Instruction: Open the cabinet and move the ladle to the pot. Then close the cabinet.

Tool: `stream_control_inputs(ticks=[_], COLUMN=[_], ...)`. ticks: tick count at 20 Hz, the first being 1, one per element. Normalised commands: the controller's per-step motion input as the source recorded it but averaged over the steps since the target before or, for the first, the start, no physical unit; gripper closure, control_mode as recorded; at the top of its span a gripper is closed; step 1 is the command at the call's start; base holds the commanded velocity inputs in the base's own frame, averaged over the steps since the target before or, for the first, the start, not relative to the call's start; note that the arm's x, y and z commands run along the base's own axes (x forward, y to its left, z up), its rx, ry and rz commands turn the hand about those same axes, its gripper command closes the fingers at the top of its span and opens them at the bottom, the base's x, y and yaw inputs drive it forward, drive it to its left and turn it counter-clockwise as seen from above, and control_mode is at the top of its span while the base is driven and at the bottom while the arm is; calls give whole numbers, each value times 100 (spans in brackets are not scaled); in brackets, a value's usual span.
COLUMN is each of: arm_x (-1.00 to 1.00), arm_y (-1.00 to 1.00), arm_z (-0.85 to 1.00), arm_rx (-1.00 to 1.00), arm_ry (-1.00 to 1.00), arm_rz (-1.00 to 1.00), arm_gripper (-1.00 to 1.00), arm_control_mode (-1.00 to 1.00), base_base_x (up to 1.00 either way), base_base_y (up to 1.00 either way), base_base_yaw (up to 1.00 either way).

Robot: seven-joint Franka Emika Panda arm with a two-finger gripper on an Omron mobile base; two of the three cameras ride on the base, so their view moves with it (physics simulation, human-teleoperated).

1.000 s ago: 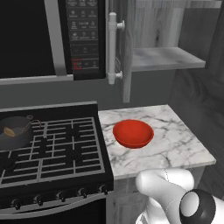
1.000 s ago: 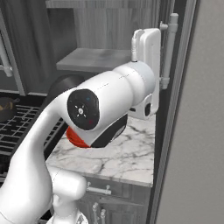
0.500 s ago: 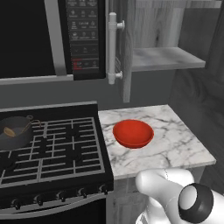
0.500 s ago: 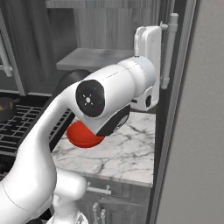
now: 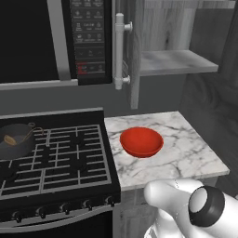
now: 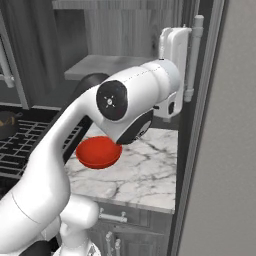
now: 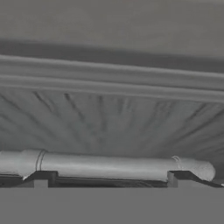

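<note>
The grey wood-grain cabinet (image 5: 176, 62) stands open, and its left door (image 5: 135, 56) shows edge-on beside the microwave. My gripper (image 7: 110, 177) is open and pressed close to the right door's silvery bar handle (image 7: 105, 165), which lies across in front of both fingertips (image 7: 41, 177). In the right base view the white hand (image 6: 175, 50) sits against that handle (image 6: 194, 60). The dark grey pot (image 5: 16, 139) rests on the stove's left burner. The ladle (image 5: 10, 139) lies inside it, tan end showing. The pot's edge (image 6: 5, 125) also peeks in at the left.
A red bowl (image 5: 142, 142) sits on the marble counter (image 5: 186, 153) under the cabinet. The black microwave (image 5: 56, 42) hangs above the stove (image 5: 60, 162). My arm's elbow (image 6: 120, 105) hovers over the counter. A tall grey panel (image 6: 225, 150) bounds the right side.
The elbow has swung to the right and upward. The hand has crept slightly up and right, closer to the right door's handle. The jaws stay open.
</note>
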Motion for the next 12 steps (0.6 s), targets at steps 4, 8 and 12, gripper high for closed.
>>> stream_control_inputs(ticks=[4,8,12], arm_x=[41,36,27], arm_y=[8,2,29], arm_z=[-3,-1,-10], arm_rx=[9,7,7], arm_ry=[0,0,0], arm_rz=[0,0,0], arm_gripper=[-100,-100,-100], arm_control_mode=[-100,-100,-100], base_base_x=[0,0,0], base_base_y=[0,0,0], base_base_yaw=[0,0,0])
